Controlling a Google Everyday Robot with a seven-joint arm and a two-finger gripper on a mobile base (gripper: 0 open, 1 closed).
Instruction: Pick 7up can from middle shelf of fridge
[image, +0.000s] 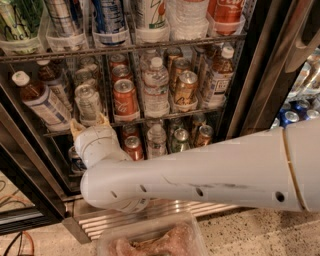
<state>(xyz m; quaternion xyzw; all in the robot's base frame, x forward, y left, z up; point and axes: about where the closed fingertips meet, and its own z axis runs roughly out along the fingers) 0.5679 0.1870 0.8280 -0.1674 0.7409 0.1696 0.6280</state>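
The 7up can (88, 101), pale silver with green print, stands at the front of the middle shelf (165, 118) of the fridge (252, 85), second lane from the left. My gripper (90, 123) is right in front of the can's base. Its tan fingertips (76, 127) are spread apart, one at each side of the can's lower edge. The white wrist and forearm (200, 175) reach in from the right and hide the shelf front under the can.
A red-orange can (125, 97), a water bottle (156, 87) and a gold-brown can (186, 86) stand to the right of the 7up can. A tea bottle (36, 97) leans at its left. Below lie the short-can rack (165, 142), the steel grille (150, 215) and a clear tub (150, 240).
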